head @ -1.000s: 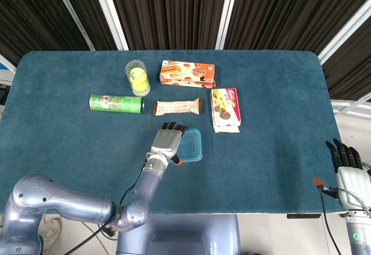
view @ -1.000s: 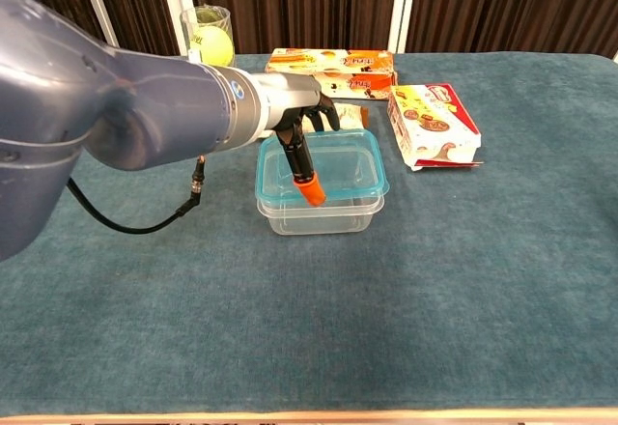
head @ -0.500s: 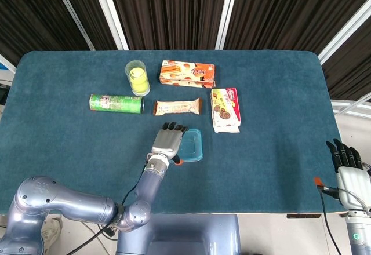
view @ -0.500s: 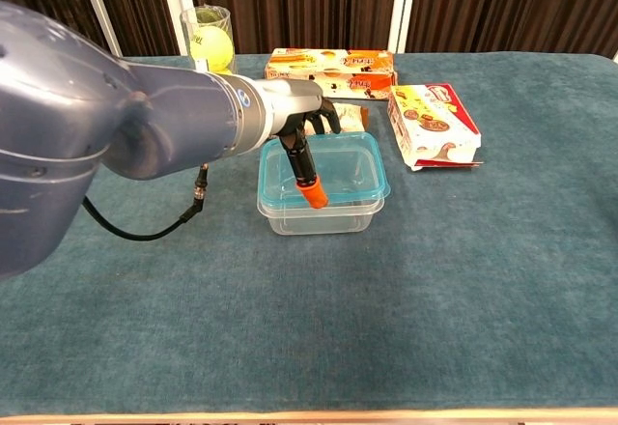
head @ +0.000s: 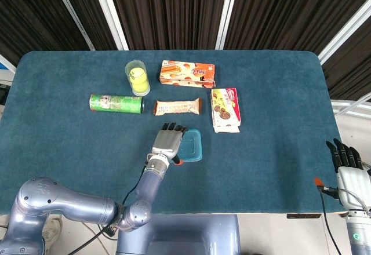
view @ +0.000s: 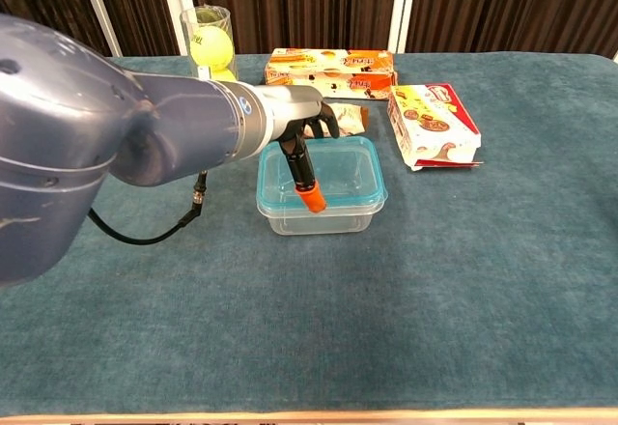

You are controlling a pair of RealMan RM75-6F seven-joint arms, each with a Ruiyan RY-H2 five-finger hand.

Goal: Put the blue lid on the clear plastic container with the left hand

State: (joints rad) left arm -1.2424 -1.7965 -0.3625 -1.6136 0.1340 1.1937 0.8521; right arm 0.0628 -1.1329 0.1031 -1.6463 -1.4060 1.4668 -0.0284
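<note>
The table (head: pixel 278 93) wears dark teal cloth. The lid (view: pixel 338 169) is translucent blue on a clear container (view: pixel 323 220). The left hand (head: pixel 167 142) is grey with black fingers and an orange thumb tip. The can (head: pixel 116 104) is green, the tumbler (head: pixel 137 77) yellow-green, the boxes (head: pixel 187 73) orange and red-white.

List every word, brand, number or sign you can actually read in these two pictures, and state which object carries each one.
None can be read with certainty.
Orange biscuit box: print too blurred.
Red and white cookie box: lettering too small.
Green can: label unreadable.
Snack bar wrapper: print too small.
Blue lid, under the left hand: no text visible.
</note>
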